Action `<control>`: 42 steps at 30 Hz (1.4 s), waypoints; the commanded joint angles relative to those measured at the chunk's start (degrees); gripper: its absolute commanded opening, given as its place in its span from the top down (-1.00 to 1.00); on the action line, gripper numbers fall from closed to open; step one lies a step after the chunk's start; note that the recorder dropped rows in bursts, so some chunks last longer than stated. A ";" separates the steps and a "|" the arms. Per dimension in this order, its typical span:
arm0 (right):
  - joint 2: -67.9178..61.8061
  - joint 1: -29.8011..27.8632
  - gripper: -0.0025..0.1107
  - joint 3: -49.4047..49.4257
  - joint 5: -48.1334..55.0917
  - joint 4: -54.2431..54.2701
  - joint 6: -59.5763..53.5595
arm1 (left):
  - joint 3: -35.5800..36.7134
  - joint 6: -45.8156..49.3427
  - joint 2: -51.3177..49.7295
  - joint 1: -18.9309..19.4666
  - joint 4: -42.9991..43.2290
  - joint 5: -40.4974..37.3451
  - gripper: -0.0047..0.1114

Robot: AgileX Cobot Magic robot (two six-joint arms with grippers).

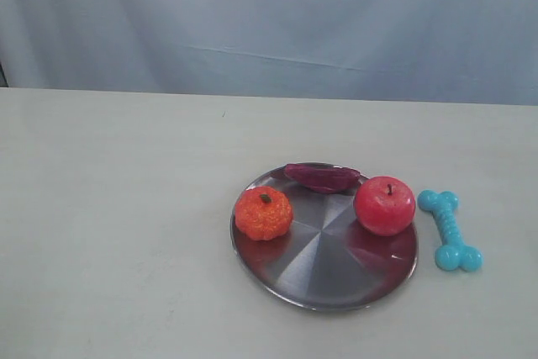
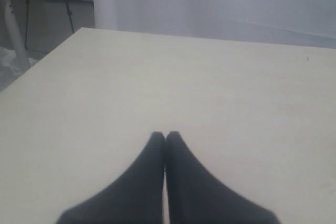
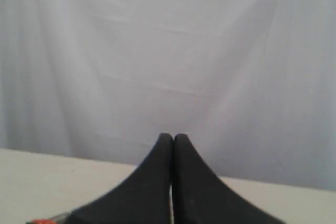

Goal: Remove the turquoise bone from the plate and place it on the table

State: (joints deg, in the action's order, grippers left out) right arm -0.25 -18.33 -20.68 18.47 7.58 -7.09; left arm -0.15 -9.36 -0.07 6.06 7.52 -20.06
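Pale table [image 1: 118, 233] before a grey curtain [image 1: 269, 23] bears the turquoise bone [image 1: 450, 229] beside the plate [image 1: 324, 271]; both pincers pressed together.

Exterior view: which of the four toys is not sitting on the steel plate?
The turquoise bone. It lies on the table beside the plate, while the orange pumpkin, the dark purple piece and the red apple all rest on the plate.

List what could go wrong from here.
The turquoise bone lies on the table close beside the plate; a passing arm could knock it against the rim. The red apple sits near that edge and might roll onto the bone. The left claw and right claw are shut, so any re-grasp needs opening first.
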 commanded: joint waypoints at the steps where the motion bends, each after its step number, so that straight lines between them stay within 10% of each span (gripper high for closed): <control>1: 0.25 -0.35 0.96 9.65 -5.17 0.01 0.49 | 0.15 -0.11 0.07 -0.28 0.05 0.23 0.92; 42: 0.25 0.77 0.96 20.68 1.93 -0.17 0.69 | 0.15 -0.11 0.07 -0.28 0.05 0.23 0.92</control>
State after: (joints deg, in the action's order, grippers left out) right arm -0.35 -17.59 -0.20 20.19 7.66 -6.46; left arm -0.15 -9.36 -0.07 6.06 7.52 -20.06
